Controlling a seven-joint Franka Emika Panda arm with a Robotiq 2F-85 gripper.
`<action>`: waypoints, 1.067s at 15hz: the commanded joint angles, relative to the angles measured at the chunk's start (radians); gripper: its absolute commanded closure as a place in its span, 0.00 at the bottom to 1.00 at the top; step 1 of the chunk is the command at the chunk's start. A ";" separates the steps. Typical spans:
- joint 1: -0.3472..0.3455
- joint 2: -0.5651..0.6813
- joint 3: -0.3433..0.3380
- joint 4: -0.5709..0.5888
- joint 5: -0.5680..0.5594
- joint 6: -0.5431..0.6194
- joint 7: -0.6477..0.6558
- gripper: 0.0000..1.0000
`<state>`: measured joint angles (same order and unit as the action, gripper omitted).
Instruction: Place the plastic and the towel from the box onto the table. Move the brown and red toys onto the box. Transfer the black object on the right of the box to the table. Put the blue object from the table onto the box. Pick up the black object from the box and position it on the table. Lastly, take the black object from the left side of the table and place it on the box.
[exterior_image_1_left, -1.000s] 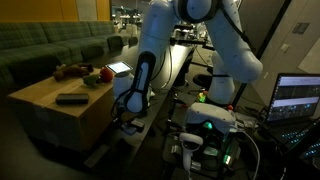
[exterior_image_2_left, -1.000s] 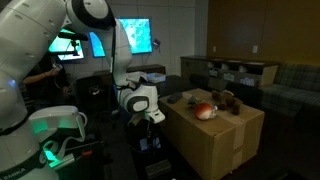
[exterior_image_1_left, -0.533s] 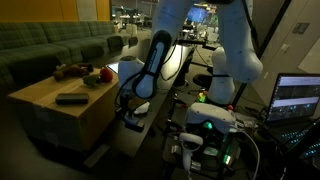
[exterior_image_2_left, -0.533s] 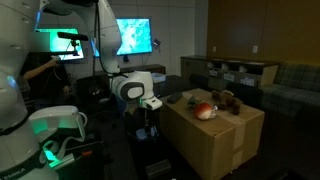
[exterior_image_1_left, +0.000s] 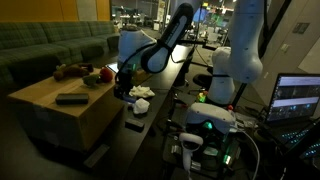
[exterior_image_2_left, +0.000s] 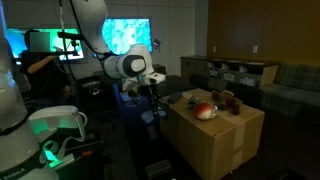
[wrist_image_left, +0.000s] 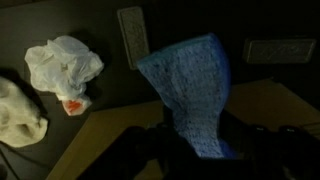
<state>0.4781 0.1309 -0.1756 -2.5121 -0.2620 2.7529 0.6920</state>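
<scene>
The arm (exterior_image_1_left: 245, 45) consisted of rounded, glossy white links. Its forearm link (exterior_image_1_left: 170, 40) read darker than the rest; whether by finish or shadow could not be determined. The wrist housing (exterior_image_2_left: 122, 66) was a white drum with a dark circular cap (exterior_image_2_left: 138, 67) on its side. The gripper (exterior_image_1_left: 122, 86) was black, its detail lost in dim light; in the wrist view its fingers (wrist_image_left: 145, 155) appeared as dark, blurred shapes. The base (exterior_image_1_left: 212, 122) was white-shelled and bore a green glowing light (exterior_image_2_left: 52, 122).

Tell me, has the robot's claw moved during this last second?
Yes. The gripper, shut on the blue object, has risen from below the top edge of the box to about level with it.
</scene>
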 joint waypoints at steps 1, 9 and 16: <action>-0.113 -0.126 0.094 0.020 -0.100 -0.116 -0.007 0.79; -0.295 -0.043 0.209 0.195 -0.052 -0.105 -0.306 0.79; -0.317 0.162 0.216 0.440 -0.028 -0.104 -0.496 0.79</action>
<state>0.1732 0.1945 0.0200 -2.2000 -0.3258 2.6463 0.2777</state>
